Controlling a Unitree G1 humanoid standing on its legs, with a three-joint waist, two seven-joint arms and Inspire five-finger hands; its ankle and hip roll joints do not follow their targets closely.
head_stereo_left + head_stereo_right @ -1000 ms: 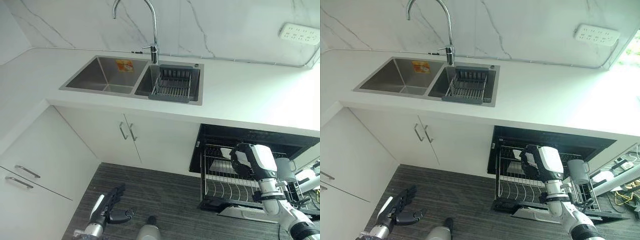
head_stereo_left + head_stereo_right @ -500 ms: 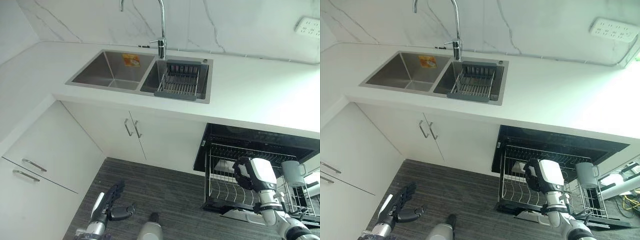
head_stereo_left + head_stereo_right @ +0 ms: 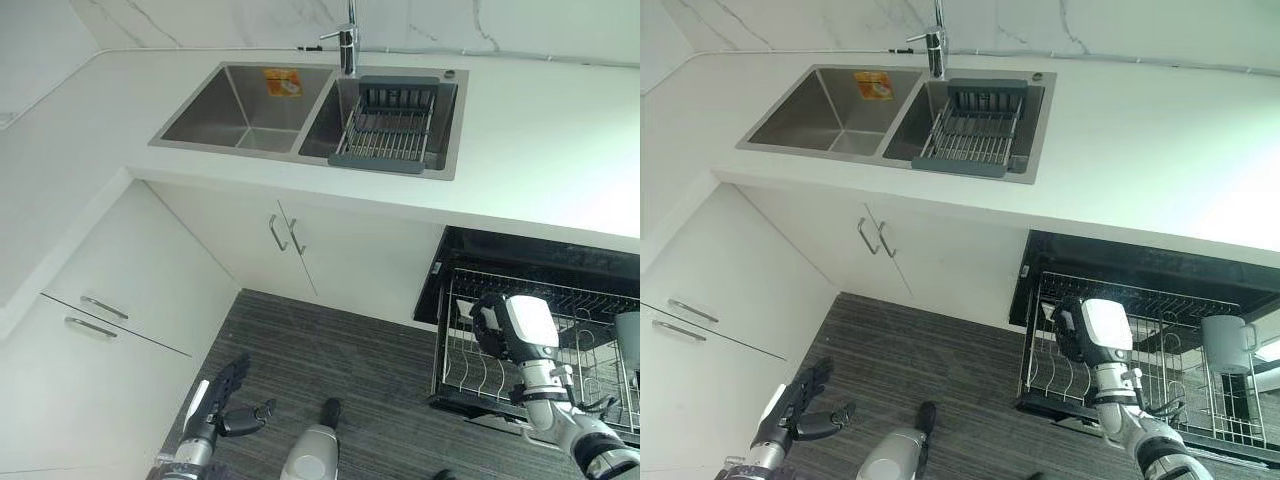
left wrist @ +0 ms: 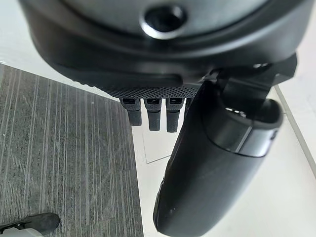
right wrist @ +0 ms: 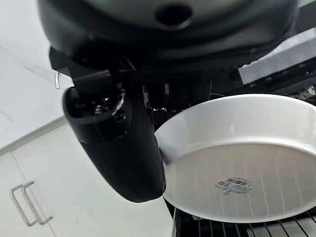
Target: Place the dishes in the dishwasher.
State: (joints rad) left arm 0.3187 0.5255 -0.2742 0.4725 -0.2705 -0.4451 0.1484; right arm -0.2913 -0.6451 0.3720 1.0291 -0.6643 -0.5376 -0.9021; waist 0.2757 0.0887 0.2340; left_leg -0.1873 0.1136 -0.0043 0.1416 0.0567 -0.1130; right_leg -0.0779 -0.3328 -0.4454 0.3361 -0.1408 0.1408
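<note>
over the dishwasher rack (image 3: 560,345), right hand (image 5: 118,143) apparently pinching white plate (image 5: 242,158), left hand (image 3: 235,405) open, idle

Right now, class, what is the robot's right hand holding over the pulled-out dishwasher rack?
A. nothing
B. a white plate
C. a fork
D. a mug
B: in the right wrist view the right hand pinches the rim of a white plate with its thumb, above the dishwasher rack; the mug stands apart in the rack.

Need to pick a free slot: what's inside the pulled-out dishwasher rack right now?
The dishwasher rack shows bare wire tines and a grey mug on its right side. The right hand holds a white plate over the left part, covering the slots behind it.
</note>
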